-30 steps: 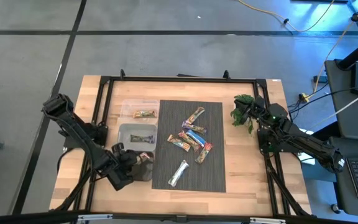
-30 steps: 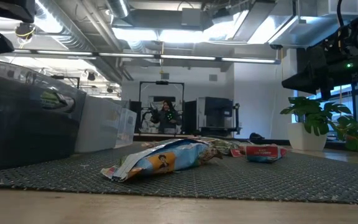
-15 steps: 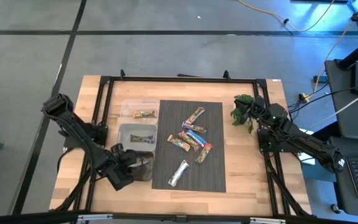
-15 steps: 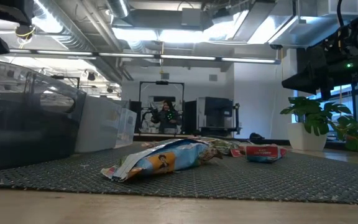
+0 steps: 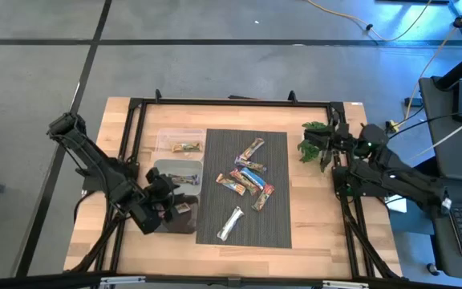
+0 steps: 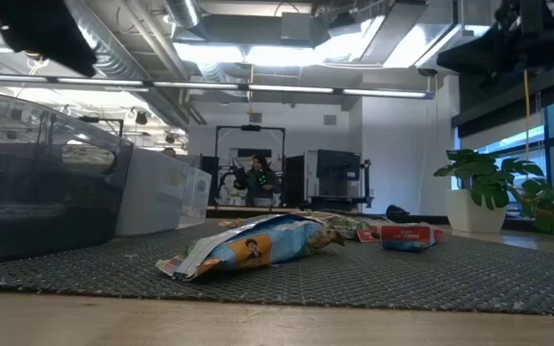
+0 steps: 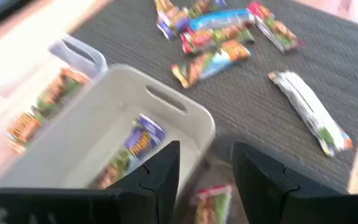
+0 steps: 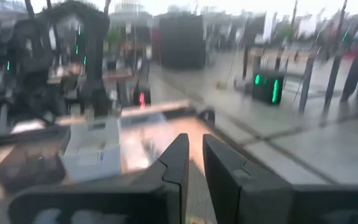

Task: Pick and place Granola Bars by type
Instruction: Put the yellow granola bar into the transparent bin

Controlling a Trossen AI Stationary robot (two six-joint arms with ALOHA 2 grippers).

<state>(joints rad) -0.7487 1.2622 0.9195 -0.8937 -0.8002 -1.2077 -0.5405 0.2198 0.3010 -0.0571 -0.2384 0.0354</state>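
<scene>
Several granola bars (image 5: 247,175) lie in a loose heap on the dark ribbed mat (image 5: 275,225), with a silver one (image 5: 229,223) nearer the front. One bar each lies in the clear bin (image 5: 167,138) and the white bin (image 5: 160,170). Another bar (image 7: 211,202) lies flat in the dark bin (image 5: 189,225). My left gripper (image 7: 205,155) hangs open above that bar, clear of it. My right gripper (image 8: 191,162) is shut on nothing, up in the air beside the green plant sprig (image 5: 313,146) at the table's right.
The three bins stand in a row along the mat's left edge, the dark one (image 6: 37,183) nearest the front. A black frame (image 5: 231,102) runs round the table top. Bare wood shows right of the mat (image 5: 315,209).
My left gripper has risen and shifted a little toward the table's back, still over the dark bin. The bar that showed high behind that bin's wall in the low view no longer shows there. My right gripper has risen by the plant sprig.
</scene>
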